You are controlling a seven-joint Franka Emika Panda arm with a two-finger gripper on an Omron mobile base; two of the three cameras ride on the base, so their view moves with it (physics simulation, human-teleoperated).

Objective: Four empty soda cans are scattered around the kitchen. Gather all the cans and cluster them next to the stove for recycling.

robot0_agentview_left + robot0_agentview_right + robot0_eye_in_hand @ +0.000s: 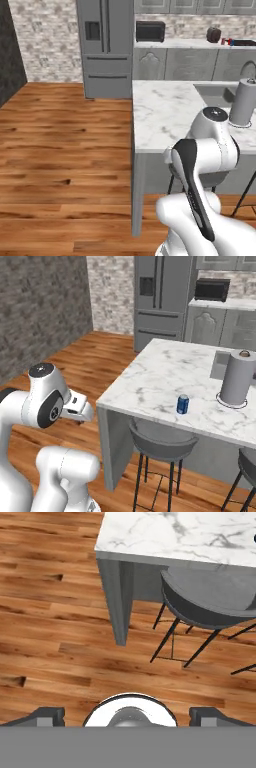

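On island (pixel 150 381), can (pixel 183 404), well apart from open hand (pixel 127 714)

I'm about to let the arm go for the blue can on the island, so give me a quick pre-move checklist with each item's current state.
1. Target located: blue soda can stands on the marble island near its front edge: ok.
2. Can upright: ok.
3. Gripper open and empty: ok.
4. Gripper aimed at the can: it looks down at the wood floor beside the island: not ok.
5. Space around the can: paper towel roll stands apart to its right: ok.
6. Obstacles below: stool tucked under the island edge, below the can: ok.
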